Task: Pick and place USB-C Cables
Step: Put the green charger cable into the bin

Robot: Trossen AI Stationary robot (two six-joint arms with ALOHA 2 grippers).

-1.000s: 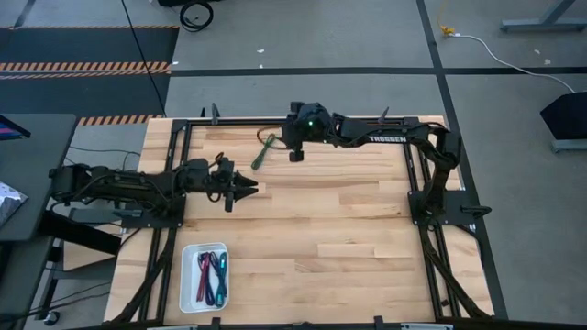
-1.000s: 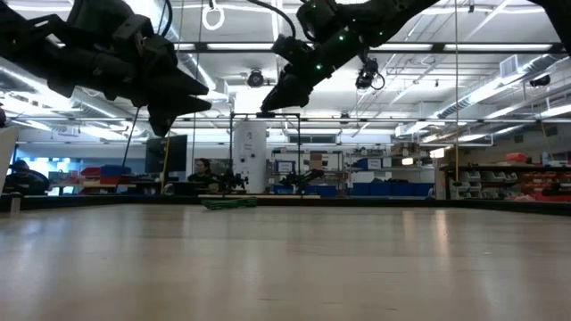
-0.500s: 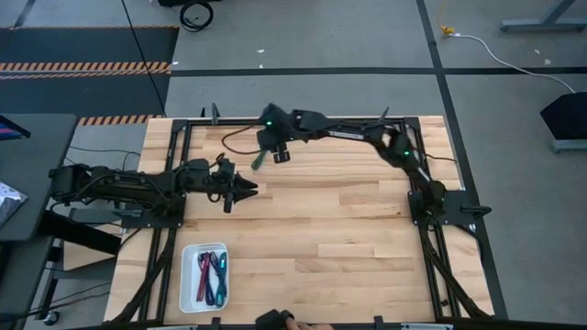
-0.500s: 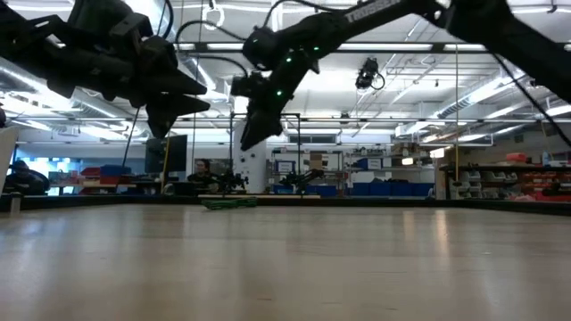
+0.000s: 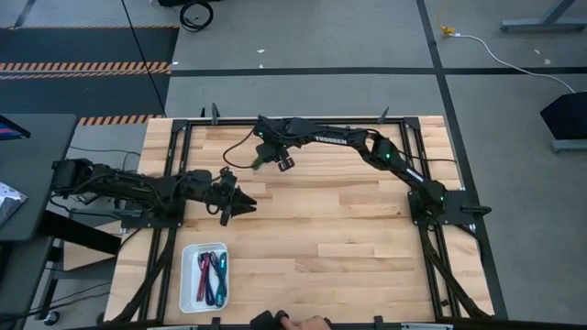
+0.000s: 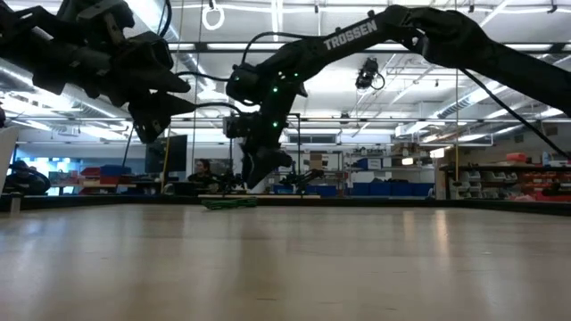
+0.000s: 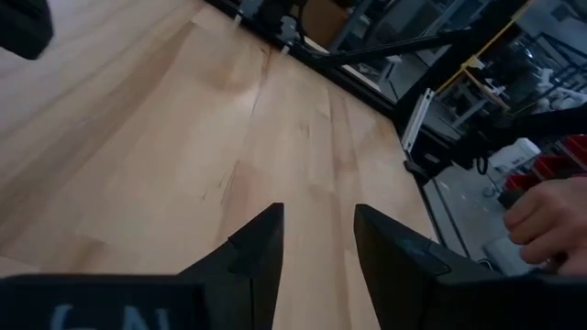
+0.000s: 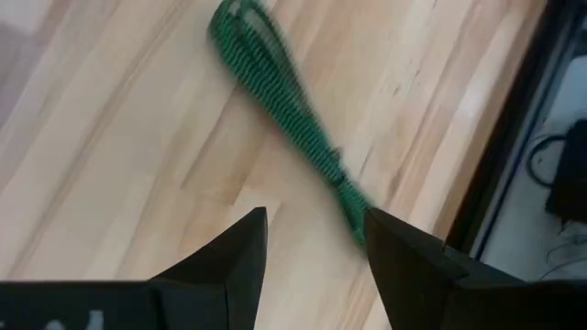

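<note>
The right tool (image 8: 307, 252) hovers with its fingers apart just above the green cable (image 8: 275, 96), the pick not yet made. Next, it must lower astride the cable, close, then carry it to the white tray (image 5: 188, 275). The left tool (image 5: 240, 202) waits well away from the cable, fingers apart and empty.

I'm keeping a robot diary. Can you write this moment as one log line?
right gripper: open, above green cable at table's far edge | left gripper: open, empty, waiting mid-table | white tray: holds other cables | green cable: not yet grasped

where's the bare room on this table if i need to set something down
The widest bare wood lies in the table centre and right half, between the left gripper and the right arm's base. Crowded spots: the far left-centre edge, where the open right gripper hangs over the green cable, and the near-left corner with the white tray of cables.
</note>
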